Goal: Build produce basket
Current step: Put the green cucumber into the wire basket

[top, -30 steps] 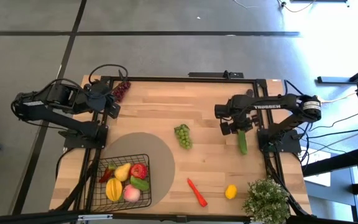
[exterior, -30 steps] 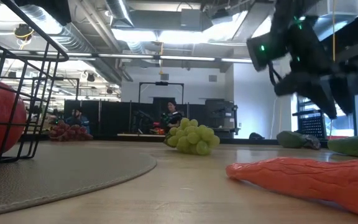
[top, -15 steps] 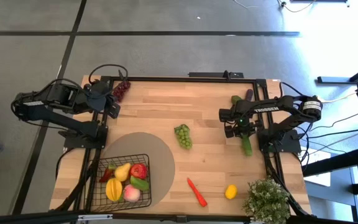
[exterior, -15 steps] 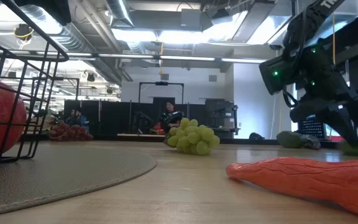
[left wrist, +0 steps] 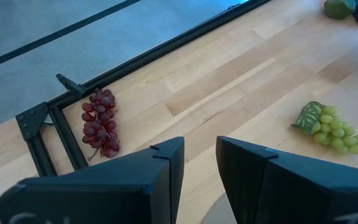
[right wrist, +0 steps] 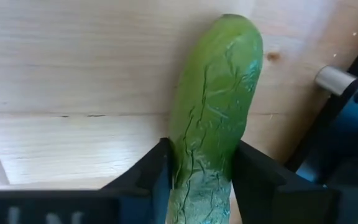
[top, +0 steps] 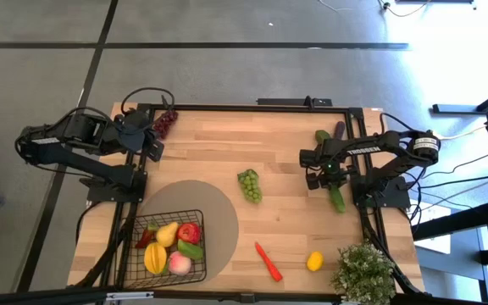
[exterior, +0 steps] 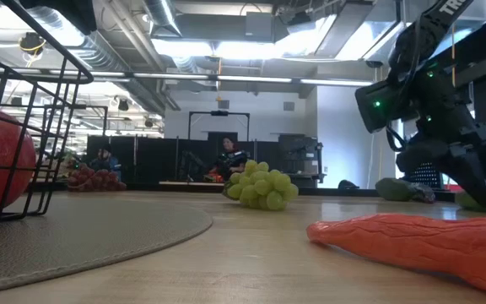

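The main risk lies at the right tool (right wrist: 197,168): its two fingers (right wrist: 145,171) sit against either side of the green cucumber (right wrist: 213,106), which lies flat on the wooden desk (top: 286,169) close to the right arm's base, and the pinch looks only just made. The fingers hold the cucumber near its middle, but I judge that a lift could let either end droop or swing, and the smooth skin could slide out of the tool; a fall there would leave it against the arm's mount, awkward to reach again. The carry to the basket (top: 134,258) is also long, since the black wire basket stands on the round tan mat (top: 219,212) at the near left corner, already holding a red apple (top: 189,232), a yellow pear (top: 167,233) and other pieces, and the green grapes (top: 249,184) lie along that path. The right arm is folded in from the right edge with its wrist tipped down, so the tool reaches the desk top. The left arm waits at the far left corner, its tool (left wrist: 199,163) raised with the fingers slightly apart on nothing, pointing toward the purple grapes (left wrist: 100,121).
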You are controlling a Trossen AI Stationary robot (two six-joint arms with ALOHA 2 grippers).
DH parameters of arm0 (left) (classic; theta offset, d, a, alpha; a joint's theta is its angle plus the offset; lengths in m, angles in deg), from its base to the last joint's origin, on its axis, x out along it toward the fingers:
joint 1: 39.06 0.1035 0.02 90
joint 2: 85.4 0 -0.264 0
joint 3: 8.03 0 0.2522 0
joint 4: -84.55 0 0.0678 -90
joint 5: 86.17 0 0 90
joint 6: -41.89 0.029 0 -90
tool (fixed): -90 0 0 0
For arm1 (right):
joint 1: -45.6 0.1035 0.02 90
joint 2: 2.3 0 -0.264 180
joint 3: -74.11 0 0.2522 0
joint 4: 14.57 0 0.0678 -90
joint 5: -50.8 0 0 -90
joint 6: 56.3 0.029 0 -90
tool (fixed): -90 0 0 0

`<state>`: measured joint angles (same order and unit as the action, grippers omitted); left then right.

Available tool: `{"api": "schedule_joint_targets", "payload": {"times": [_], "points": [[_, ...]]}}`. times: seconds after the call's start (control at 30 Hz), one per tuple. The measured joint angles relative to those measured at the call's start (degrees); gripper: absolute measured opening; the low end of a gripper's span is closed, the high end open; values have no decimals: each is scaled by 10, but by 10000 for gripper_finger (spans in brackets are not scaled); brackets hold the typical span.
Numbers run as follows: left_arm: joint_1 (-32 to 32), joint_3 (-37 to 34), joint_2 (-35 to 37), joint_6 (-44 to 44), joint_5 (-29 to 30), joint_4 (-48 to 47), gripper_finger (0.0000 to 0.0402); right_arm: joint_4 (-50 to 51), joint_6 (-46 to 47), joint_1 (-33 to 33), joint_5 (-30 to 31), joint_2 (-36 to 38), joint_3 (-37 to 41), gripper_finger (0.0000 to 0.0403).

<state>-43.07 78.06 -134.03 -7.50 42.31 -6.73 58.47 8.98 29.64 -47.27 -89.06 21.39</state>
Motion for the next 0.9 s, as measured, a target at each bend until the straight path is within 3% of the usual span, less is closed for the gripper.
{"api": "schedule_joint_targets", "payload": {"times": [0.13, 0.33, 0.63, 0.9], "points": [[0, 0, 0, 0, 0, 0, 84, 0, -11, 0, 0, 0, -1, 93], [0, 0, 0, 0, 0, 0, 84, -42, -58, 1, 5, -1, -42, 93], [0, 0, 0, 16, -5, 0, 84, -162, -136, 7, -2, -2, -176, 93], [0, 0, 0, 20, -5, 0, 84, -277, -186, 54, 5, -2, -309, 93]]}}
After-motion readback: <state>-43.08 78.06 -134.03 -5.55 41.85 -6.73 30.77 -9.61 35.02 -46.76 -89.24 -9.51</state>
